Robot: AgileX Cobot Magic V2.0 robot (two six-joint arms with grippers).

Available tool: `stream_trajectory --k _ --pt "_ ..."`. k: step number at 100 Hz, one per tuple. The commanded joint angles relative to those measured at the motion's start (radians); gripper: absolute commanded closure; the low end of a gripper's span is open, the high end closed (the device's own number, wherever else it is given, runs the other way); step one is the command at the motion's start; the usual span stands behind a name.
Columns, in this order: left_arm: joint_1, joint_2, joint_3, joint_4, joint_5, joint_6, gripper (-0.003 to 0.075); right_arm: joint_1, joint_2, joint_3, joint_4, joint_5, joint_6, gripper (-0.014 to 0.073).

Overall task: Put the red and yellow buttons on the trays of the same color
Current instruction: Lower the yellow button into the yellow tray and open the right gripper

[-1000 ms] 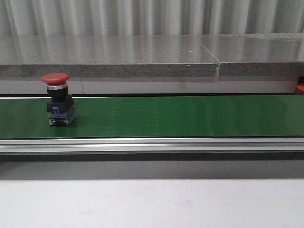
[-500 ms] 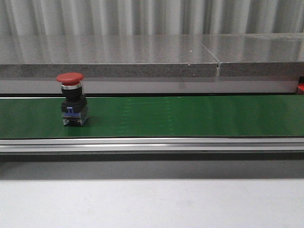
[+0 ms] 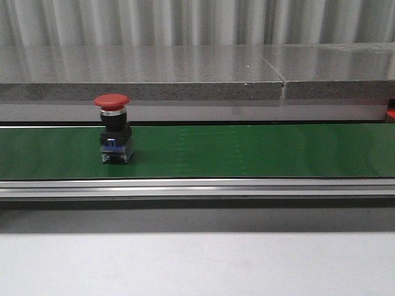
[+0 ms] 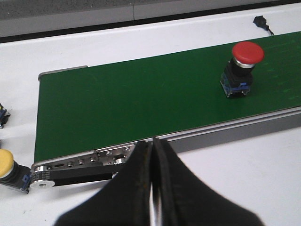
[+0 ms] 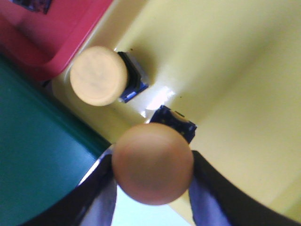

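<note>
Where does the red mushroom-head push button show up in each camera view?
Front view: the red mushroom-head push button stands upright, left of centre on the green conveyor belt.
Left wrist view: same button at the upper right, on the belt.
Right wrist view: not in it.
Shared landmark: the green conveyor belt.

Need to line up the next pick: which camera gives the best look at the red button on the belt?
The front view: the red button stands upright, side-on, on the green belt. The left wrist view also shows it, slightly larger, from above, beyond the closed left gripper. The right wrist view shows no red button, only yellow ones.
</note>
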Motion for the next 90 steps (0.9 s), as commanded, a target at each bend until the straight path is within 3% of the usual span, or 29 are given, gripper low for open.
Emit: stream_trajectory --k 1,14,26,45,52,90 --pt "-0.007 0.004 -0.029 -0.017 -0.066 -0.001 0.0741 -0.005 0.002 -0.022 0.006 -0.047 0.002 0.0547" --pt "-0.007 0.004 -0.029 -0.017 -0.066 -0.001 0.0741 -0.005 0.034 -0.022 0.006 -0.045 0.002 0.0546" --pt "-0.007 0.004 -0.029 -0.017 -0.066 -0.001 0.0741 -0.005 0.043 -0.022 0.006 -0.029 0.001 0.0483" --pt "-0.007 0.004 -0.029 -0.017 -0.066 -0.001 0.0741 -0.005 0.043 -0.022 0.007 -0.029 -0.009 0.0178" --pt "-0.007 0.004 -0.029 -0.017 -0.066 -0.001 0.0741 -0.005 0.038 -0.022 0.012 -0.037 -0.009 0.0122" --pt "-0.007 0.004 -0.029 -0.017 -0.066 -0.001 0.0741 0.000 -0.146 -0.022 0.012 -0.089 -0.011 0.0125"
